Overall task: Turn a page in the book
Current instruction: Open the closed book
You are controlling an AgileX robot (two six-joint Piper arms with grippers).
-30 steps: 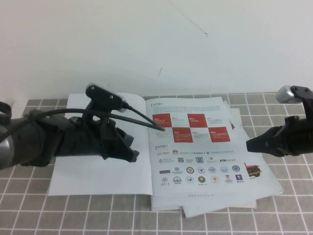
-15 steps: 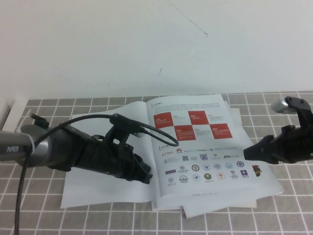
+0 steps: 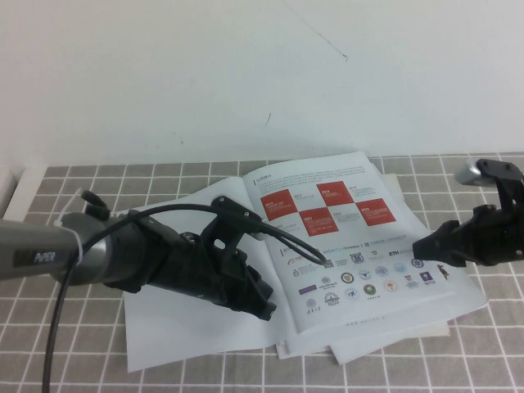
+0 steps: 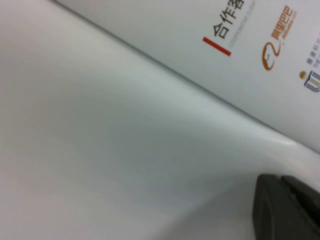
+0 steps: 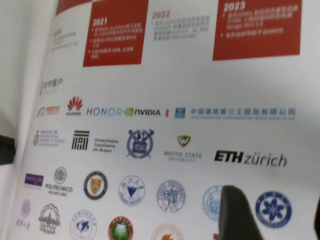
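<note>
Covering the lower half of the high view, a grey tablecloth [image 3: 74, 344] gridded with white lines meets a plain white wall [image 3: 164, 74] bearing a few thin dark marks. The book [image 3: 176, 327] lies open at centre, skewed, its blank left leaf low and left, loose sheets fanned out beneath its lower right edge. The page [image 3: 348, 237] with red squares over rows of logos faces up, right of centre. The left gripper [image 3: 264, 307] rests on the blank leaf beside the spine, its arm and looping cable hiding part of the leaf; whether its fingers are parted cannot be told. The right gripper [image 3: 419, 248] sits at the page's right edge, grasping nothing, fingers spread. The right wrist view makes logos legible, ETH zürich [image 5: 250, 158] among them.
</note>
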